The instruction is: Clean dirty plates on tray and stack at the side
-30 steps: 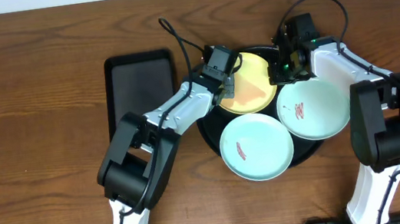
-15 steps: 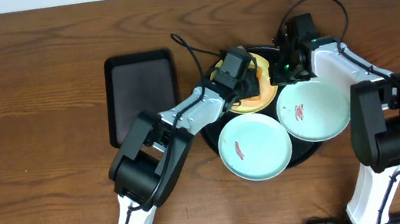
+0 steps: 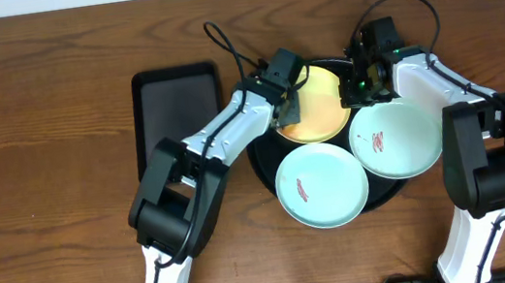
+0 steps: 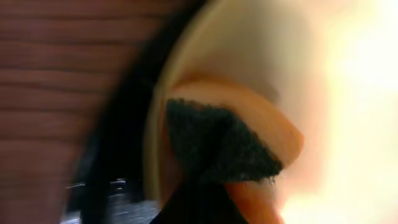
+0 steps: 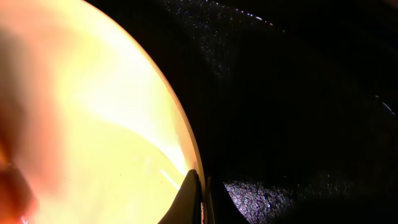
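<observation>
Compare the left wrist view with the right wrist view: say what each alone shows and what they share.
Only the left wrist: a sponge, dark pad over orange, against the yellow plate, and the wooden table, all blurred. Only the right wrist: the right gripper, its fingers shut on the plate's rim, and specks on the tray. Both: the yellow plate and the black tray.

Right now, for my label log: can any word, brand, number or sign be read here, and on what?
None can be read in any view.
The red marks on the mint-blue plates are smears, not writing.
The pale yellow plate, round black tray and rectangular black tray show no print.
The left wrist view is too blurred to tell.
</observation>
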`<action>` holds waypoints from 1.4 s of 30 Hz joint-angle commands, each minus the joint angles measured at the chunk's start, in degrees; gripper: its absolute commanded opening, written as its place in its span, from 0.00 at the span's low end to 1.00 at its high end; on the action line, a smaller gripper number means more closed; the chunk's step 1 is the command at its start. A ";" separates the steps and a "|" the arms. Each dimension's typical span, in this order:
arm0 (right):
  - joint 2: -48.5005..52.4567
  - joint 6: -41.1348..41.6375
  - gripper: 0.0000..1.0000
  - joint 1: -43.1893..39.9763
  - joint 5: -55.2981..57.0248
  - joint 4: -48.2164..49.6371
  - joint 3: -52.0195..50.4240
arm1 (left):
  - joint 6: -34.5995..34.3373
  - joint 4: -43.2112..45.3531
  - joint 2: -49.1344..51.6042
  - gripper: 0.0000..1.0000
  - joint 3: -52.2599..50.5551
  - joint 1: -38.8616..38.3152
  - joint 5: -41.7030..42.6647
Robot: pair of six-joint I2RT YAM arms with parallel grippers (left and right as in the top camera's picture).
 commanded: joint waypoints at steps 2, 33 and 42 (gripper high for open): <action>0.59 -1.29 0.01 0.44 3.04 -1.22 -0.46 | 2.40 -5.81 2.10 0.07 5.16 1.42 -13.75; 0.59 -1.46 0.01 0.44 3.04 -2.05 -0.46 | 3.08 -21.46 -9.01 0.07 -3.80 24.59 2.16; 0.59 -2.21 0.06 0.44 3.02 -1.38 -0.46 | 8.22 -19.87 -12.96 0.33 -5.42 30.53 11.39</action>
